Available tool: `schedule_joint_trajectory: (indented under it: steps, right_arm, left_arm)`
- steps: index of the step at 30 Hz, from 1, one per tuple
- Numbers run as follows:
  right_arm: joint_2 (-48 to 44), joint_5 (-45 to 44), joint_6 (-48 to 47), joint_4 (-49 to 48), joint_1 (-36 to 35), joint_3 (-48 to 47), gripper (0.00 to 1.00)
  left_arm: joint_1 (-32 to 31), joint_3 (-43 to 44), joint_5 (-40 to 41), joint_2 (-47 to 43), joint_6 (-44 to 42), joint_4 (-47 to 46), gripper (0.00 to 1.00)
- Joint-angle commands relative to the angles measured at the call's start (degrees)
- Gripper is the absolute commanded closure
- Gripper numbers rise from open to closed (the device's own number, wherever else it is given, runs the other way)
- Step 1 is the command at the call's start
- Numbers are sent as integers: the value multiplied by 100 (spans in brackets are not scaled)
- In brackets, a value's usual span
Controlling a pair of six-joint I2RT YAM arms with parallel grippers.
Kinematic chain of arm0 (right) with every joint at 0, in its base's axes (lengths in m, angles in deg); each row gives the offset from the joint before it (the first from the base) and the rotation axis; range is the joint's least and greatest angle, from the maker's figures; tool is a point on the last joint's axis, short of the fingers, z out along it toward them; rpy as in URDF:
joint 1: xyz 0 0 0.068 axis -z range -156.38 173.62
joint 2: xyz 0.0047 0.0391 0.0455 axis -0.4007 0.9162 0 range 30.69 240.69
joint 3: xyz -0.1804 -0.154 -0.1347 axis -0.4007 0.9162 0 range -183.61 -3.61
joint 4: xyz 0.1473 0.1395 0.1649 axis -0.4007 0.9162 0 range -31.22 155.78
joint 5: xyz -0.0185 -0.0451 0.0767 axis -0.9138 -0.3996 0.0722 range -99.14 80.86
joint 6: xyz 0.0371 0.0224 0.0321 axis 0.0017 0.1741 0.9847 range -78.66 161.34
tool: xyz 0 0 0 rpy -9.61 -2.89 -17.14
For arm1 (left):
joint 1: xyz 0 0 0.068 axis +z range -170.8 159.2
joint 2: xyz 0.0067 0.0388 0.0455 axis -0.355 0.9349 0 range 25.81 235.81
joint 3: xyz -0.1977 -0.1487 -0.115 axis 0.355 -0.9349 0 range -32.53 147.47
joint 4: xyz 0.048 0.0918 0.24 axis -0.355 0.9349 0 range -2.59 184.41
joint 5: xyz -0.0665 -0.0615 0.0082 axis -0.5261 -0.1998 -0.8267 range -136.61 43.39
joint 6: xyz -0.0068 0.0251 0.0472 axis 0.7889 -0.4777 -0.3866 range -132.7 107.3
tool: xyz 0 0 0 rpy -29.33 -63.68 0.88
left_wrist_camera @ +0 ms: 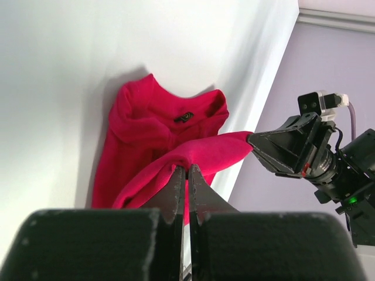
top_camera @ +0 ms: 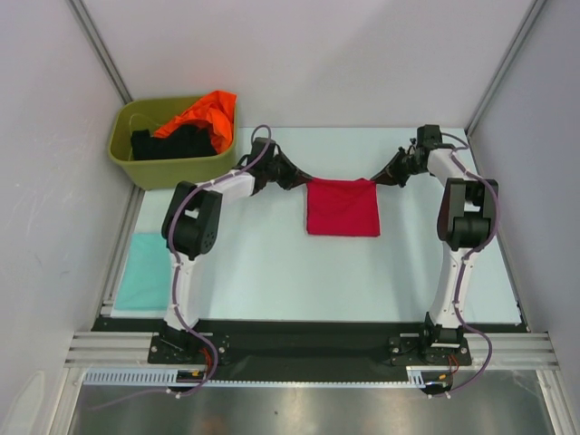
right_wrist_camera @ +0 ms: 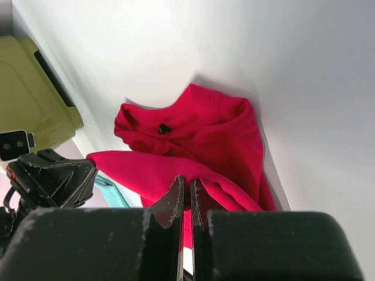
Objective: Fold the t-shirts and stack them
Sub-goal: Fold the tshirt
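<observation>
Surface point(top_camera: 272, 272): your crimson t-shirt point(top_camera: 343, 207) sits over its far middle, far edge stretched taut between the arms. The pale teal t-shirt point(top_camera: 145, 270) lies folded at the near-left edge. Left end effector point(top_camera: 302, 180) and right end effector point(top_camera: 381, 179) each clamp a crimson corner.
</observation>
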Motion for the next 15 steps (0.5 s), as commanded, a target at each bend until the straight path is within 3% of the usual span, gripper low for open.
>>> schedule_joint_trajectory:
  steps: [1, 11, 15]
  right_arm:
    - [157, 57, 60, -51, 44, -365, 96]
    - [527, 110, 165, -86, 53, -717, 94]
    - [702, 162, 200, -147, 62, -901, 87]
  left_arm:
    - [70, 360, -145, 182, 92, -254, 99]
    - [141, 756, -154, 560, 136, -316, 100]
    - [193, 984, -119, 718, 5, -106, 97]
